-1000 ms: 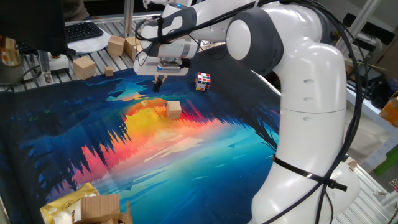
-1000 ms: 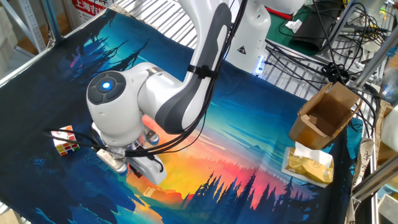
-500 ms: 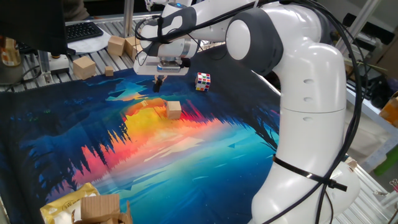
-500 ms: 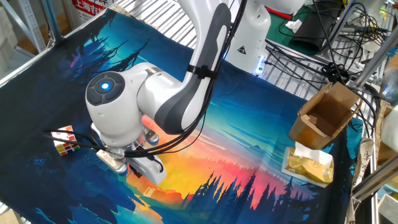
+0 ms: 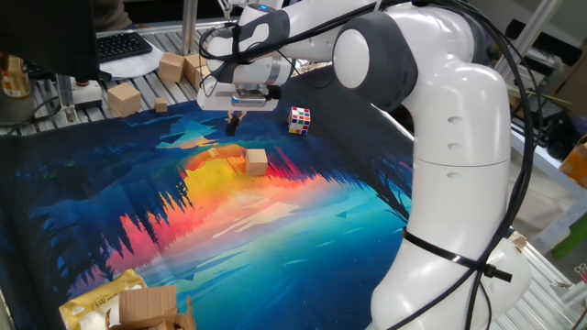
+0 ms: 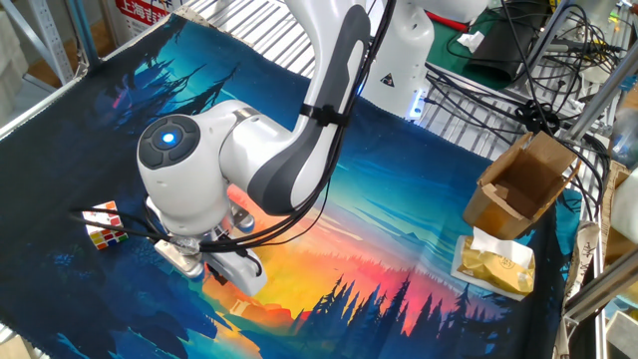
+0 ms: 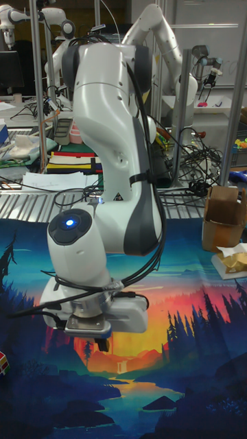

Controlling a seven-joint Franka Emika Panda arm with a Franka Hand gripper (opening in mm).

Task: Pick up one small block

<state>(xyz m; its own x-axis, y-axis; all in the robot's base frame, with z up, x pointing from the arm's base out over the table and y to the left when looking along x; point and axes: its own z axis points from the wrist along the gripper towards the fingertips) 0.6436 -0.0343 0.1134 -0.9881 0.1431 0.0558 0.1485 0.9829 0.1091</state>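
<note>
The small block (image 5: 256, 162), a plain tan wooden cube, sits on the orange part of the painted mat (image 5: 303, 229) in one fixed view. My gripper (image 5: 236, 122) hangs above the mat, behind and slightly left of the block and not touching it. Its dark fingers are shut with nothing between them. The tall fixed view shows the gripper (image 7: 101, 334) pointing straight down from the wide white hand. In the other fixed view and the tall view the arm hides the block.
A multicoloured puzzle cube (image 5: 300, 119) lies right of the gripper, also seen as the puzzle cube (image 6: 105, 224). Larger tan blocks (image 5: 124, 98) and a tiny cube (image 5: 161, 105) rest on the rack behind the mat. A cardboard box (image 6: 523, 184) and yellow bag (image 6: 495, 264) stand at one mat edge.
</note>
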